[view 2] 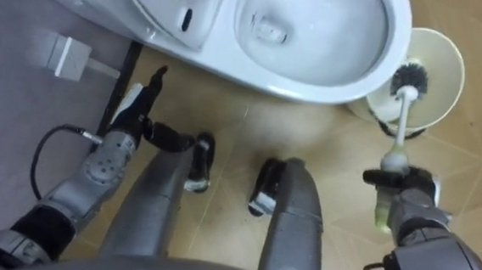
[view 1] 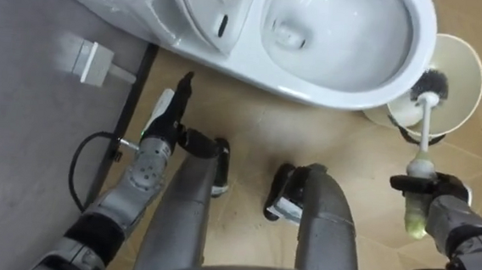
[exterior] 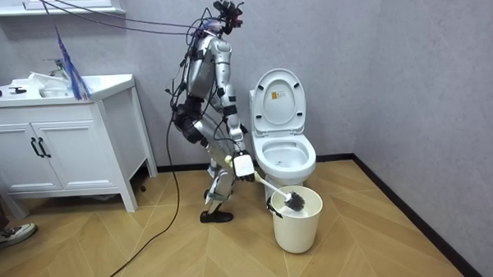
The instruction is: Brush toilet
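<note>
Bristles of the toilet brush (view 1: 427, 131) sit at the middle of the pale bucket's opening, which stands on the floor just right of the toilet (view 1: 338, 87); the shaft runs near to far, almost straight away from the robot, from the right hand (view 1: 435, 188) out to that dark head; the fingers of the right hand are curled round the handle's grip, whose yellow-green end pokes out on the near side of the fist; the open bowl (view 1: 342, 31) lies left of the brush head and a little farther off, so the coming move looks like a lift clear of the bucket's rim and a swing leftward over the toilet's rim, head tipped down into the bowl; the right hand is much the nearer for it; the left hand (view 1: 168, 111) hangs well apart on the toilet's left, beside the dark skirting (view 1: 135, 93) at the foot of the grey wall (view 1: 20, 136), its fingers straight and holding nothing; in the room view the robot stands bent forward at the toilet's side, the lid (exterior: 278, 95) raised; whether the bristles are down inside the bucket or just above its rim I cannot tell; the far part of the bowl is cut off at the top edge, and any water in it is hard to make out; the underside of the gripping fingers is hidden.
</note>
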